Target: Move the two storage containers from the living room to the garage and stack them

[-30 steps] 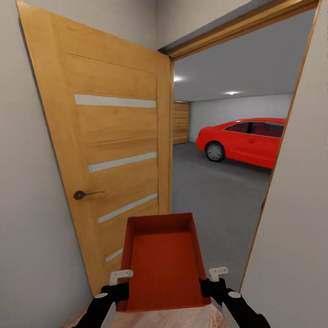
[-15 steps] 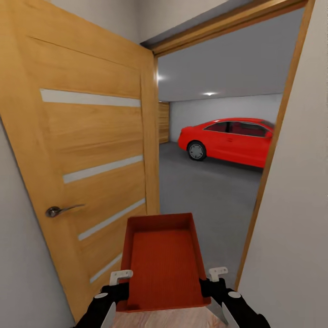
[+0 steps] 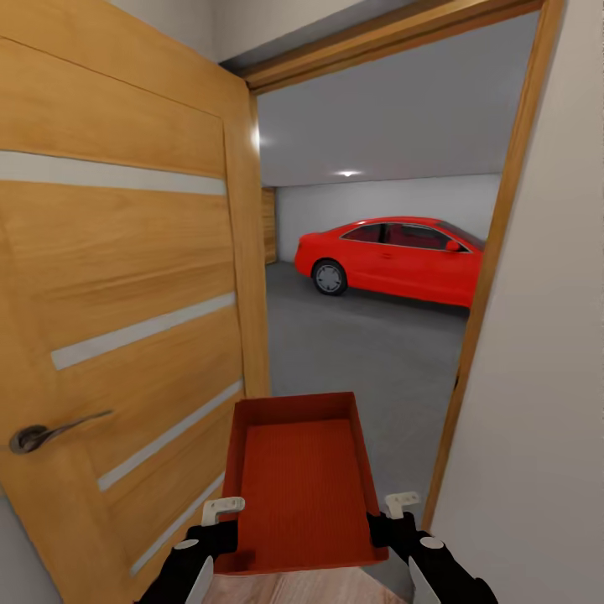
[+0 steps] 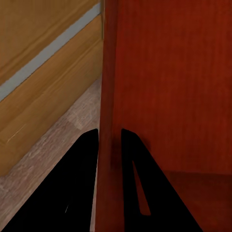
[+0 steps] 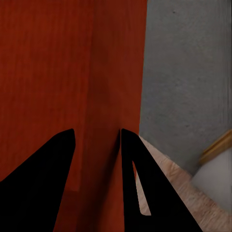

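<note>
Ahead, through an open doorway, lies the garage with its grey floor, white walls and a red car parked well back. One orange-red bin is carried low in front of the robot, level and open side up, between the two arms, at the threshold where light wood planks meet the concrete. The left gripper is clamped on the bin's left wall; in the left wrist view its dark fingers stand one on each side of that thin wall, closed tight against it. The right gripper is at the right wall, with its fingers wider apart and both seen on the inner side of the wall. A wooden door with pale strips and a lever handle stands swung open at the left, just beside the bin. The door frame and a plain wall rise at the right.
</note>
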You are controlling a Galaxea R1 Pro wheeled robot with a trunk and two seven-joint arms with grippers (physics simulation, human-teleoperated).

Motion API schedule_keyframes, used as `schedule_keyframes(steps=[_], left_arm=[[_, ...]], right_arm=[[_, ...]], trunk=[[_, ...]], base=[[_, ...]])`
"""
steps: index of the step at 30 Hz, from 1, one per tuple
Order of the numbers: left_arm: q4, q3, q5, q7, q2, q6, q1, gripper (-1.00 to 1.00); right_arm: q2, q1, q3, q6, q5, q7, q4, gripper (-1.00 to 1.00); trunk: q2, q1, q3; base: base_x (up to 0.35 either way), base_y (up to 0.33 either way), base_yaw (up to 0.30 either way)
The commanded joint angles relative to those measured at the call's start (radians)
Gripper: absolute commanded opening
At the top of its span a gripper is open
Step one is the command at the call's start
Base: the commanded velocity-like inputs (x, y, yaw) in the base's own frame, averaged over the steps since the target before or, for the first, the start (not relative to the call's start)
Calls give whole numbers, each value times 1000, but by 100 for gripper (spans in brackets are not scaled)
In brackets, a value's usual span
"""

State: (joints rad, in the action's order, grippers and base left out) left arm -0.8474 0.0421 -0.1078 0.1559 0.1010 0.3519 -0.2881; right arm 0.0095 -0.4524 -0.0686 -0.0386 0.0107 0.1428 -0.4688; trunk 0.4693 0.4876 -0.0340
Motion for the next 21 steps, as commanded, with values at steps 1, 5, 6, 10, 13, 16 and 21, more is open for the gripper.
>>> schedule_keyframes(steps=[1, 5, 6, 10, 13, 16, 21], left_arm=[[-1, 4, 34, 37, -20, 7, 1, -100], [-1, 4, 34, 37, -20, 7, 1, -100], [-1, 4, 34, 37, -20, 7, 1, -100], [-1, 4, 34, 37, -20, 7, 1, -100], [-1, 4, 34, 37, -20, 7, 1, -100], [-1, 4, 34, 37, -20, 7, 1, -100], [-1, 4, 34, 37, -20, 7, 1, -100]], right_arm=[[0, -2, 6, -4, 29, 57, -2, -100], [0, -2, 6, -4, 29, 57, -2, -100], [0, -2, 6, -4, 29, 57, -2, -100], [0, -2, 6, -4, 29, 57, -2, -100], [0, -2, 6, -4, 29, 57, -2, -100], [0, -2, 6, -4, 29, 57, -2, -100], [0, -2, 6, -4, 29, 57, -2, -100]], trunk=[[1, 1, 0], [1, 1, 0], [1, 1, 0], [1, 1, 0], [1, 1, 0], [1, 1, 0], [1, 1, 0]], base=[[232, 193, -280], [233, 193, -280], [233, 193, -280], [233, 193, -280], [233, 192, -280], [235, 190, -280], [236, 188, -279]])
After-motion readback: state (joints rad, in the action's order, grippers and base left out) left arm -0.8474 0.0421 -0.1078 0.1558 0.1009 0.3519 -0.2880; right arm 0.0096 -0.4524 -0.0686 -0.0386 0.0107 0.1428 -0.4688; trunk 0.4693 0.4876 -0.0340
